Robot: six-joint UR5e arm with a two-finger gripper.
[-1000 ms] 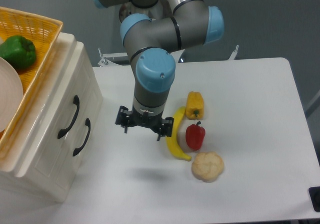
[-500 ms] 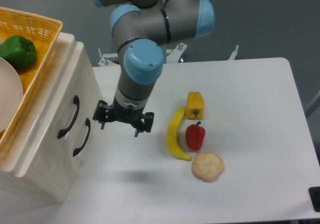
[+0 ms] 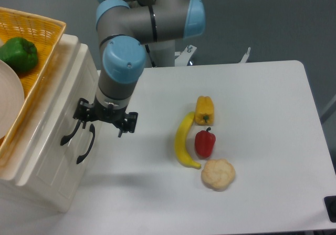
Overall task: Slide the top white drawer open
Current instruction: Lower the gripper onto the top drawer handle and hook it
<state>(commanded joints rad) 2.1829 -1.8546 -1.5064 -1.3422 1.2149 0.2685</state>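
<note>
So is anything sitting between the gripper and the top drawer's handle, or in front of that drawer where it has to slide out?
Nothing visible. The gripper hangs right by the top white drawer, its near side overlapping the black handle. The table in front is bare; the banana and peppers lie well off to the side.

Bright, even overhead light, soft shadows on the table (image 3: 262,114), mild blur.

Grey arm (image 3: 137,22), light-blue joint caps, black fingers (image 3: 122,128).
</note>
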